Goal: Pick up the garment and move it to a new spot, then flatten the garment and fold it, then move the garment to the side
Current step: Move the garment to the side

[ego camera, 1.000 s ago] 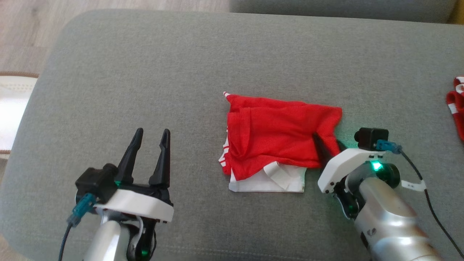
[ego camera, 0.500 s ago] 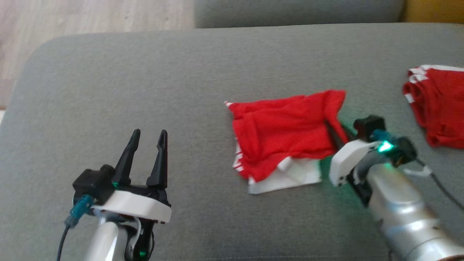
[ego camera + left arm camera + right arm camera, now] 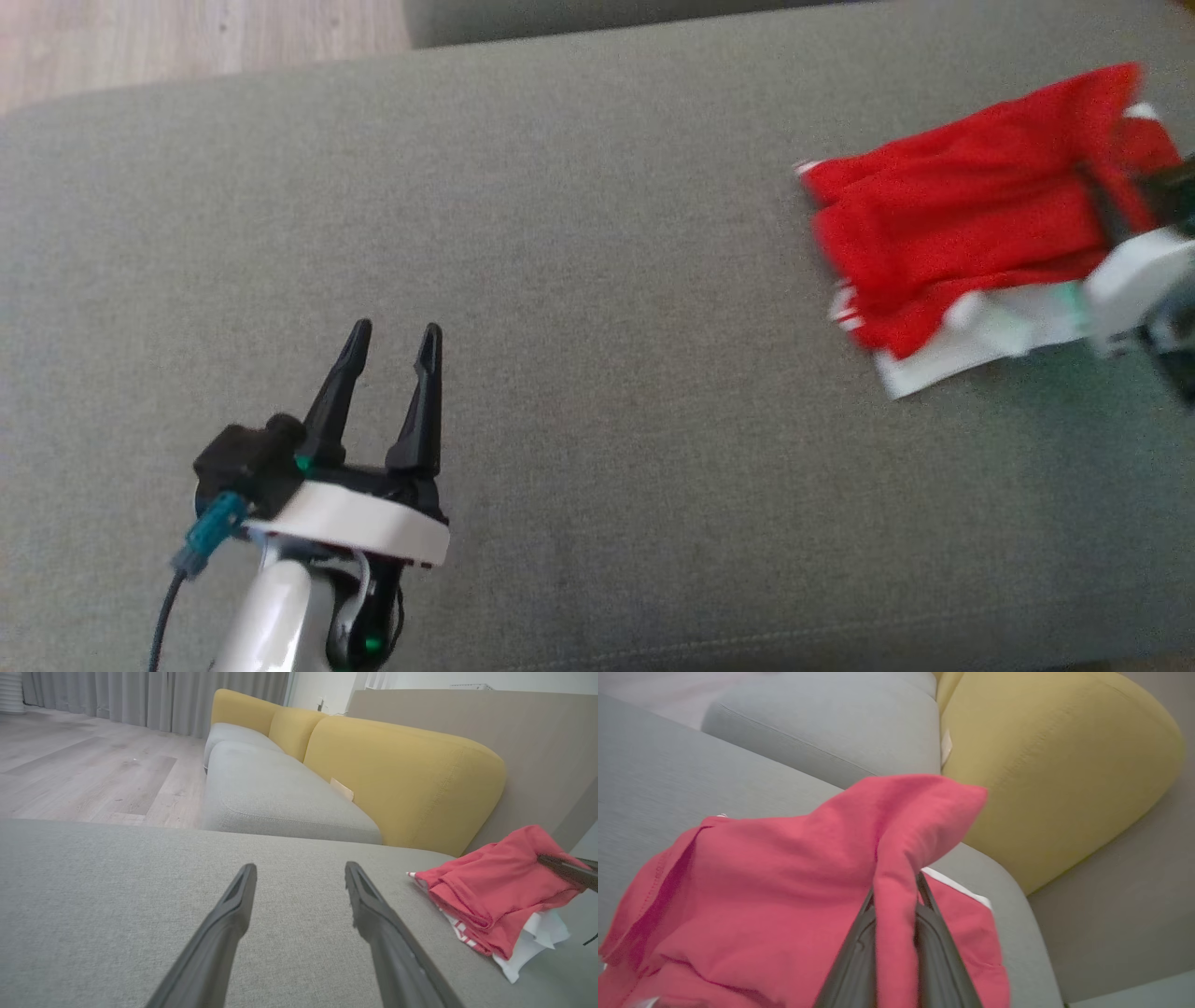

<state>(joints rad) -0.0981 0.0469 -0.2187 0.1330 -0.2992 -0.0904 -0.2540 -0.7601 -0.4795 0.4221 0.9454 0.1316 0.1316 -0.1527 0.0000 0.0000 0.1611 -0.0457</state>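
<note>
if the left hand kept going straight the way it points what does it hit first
Likely just the bare grey cushion: the left hand points across open fabric toward its far edge, and the red garment lies off to the right of that line. Height above the cushion is unclear.

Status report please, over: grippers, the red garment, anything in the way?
Left gripper open over grey cushion. Right gripper shut on red garment, one fold pinched upward. Yellow backrest close beyond it.
</note>
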